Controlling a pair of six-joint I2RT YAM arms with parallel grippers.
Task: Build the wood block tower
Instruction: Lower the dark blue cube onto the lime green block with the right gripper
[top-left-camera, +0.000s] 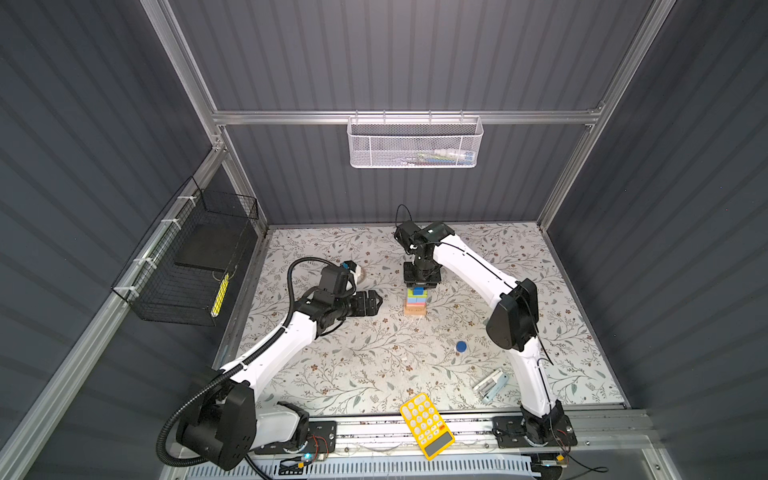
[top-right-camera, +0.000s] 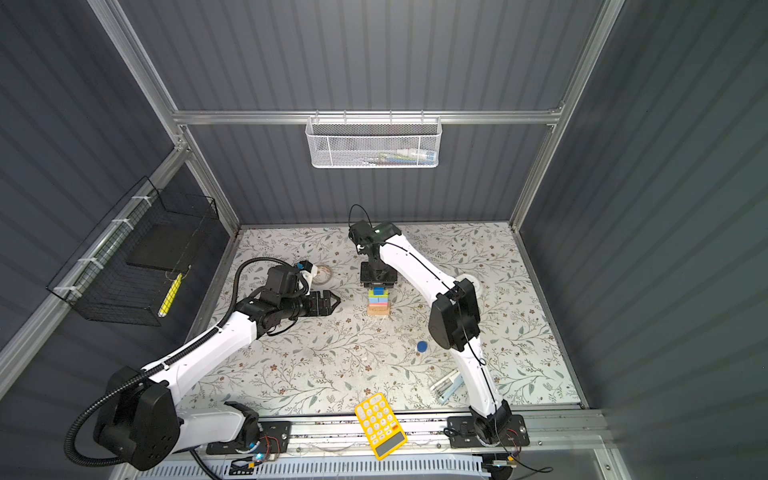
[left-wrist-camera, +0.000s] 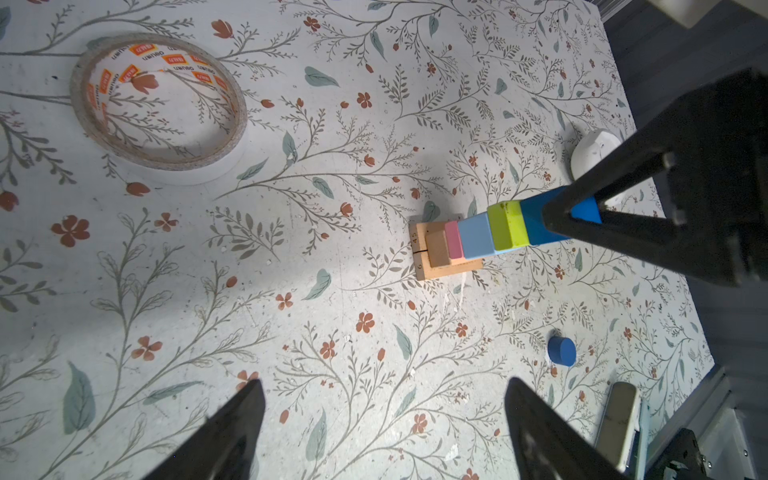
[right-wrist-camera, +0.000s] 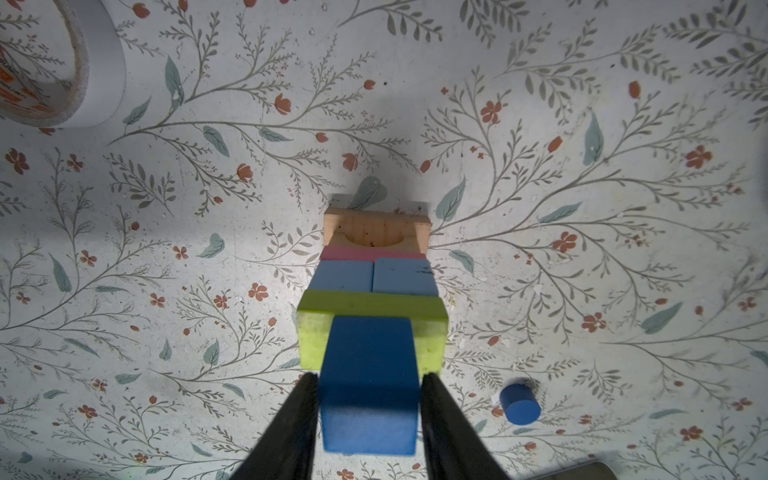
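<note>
The right gripper (right-wrist-camera: 370, 376) hugs the dark blue cube (right-wrist-camera: 370, 357) on top of the tower (top-left-camera: 415, 301), mid-picture, to set it straight. I cannot tell if it squeezes. The left gripper (top-left-camera: 379, 304) hangs beside it, spread wide, empty.

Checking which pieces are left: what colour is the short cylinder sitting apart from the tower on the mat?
The short cylinder is dark blue, clearest in the right wrist view.

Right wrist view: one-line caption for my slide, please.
Right claw straddles the dark-blue cube set on the green bar; blue cylinder lies apart on the table.
</note>
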